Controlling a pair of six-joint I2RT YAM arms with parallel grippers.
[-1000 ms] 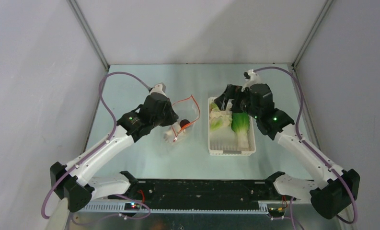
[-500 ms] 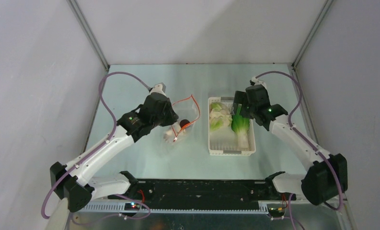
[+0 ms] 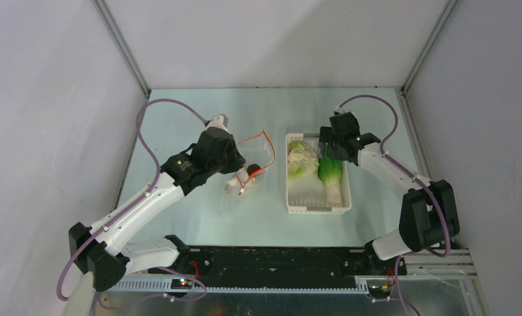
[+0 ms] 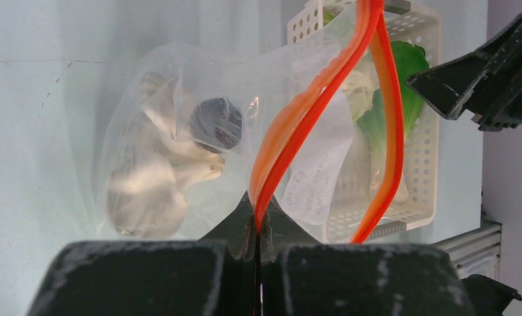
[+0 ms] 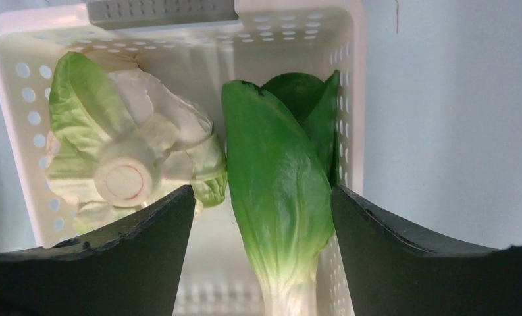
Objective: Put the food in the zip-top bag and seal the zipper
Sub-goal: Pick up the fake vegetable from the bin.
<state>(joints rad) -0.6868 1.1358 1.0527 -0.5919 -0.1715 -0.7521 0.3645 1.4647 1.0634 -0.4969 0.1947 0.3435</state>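
My left gripper (image 3: pixel 235 166) is shut on the red-orange zipper (image 4: pixel 291 128) and holds the mouth of the clear zip-top bag (image 4: pixel 179 99) open. Its jaws (image 4: pixel 257 220) pinch the strip. Inside the bag lie a pale lump (image 4: pixel 139 191) and a dark brown ball (image 4: pixel 216 122). My right gripper (image 3: pixel 328 150) is open above the white basket (image 3: pixel 291 197). Its fingers stand either side of the bok choy (image 5: pixel 281 184), which lies in the basket next to a pale green cabbage lump (image 5: pixel 123 158). The zipper's slider is visible at its near end.
The white perforated basket (image 5: pixel 357 79) stands right of the bag, on the pale green table. Grey walls close in the back and both sides. A black rail runs along the near edge (image 3: pixel 271 260).
My right arm has swung in and down over the basket, and its open gripper now straddles the bok choy. My left gripper and the bag have not moved.
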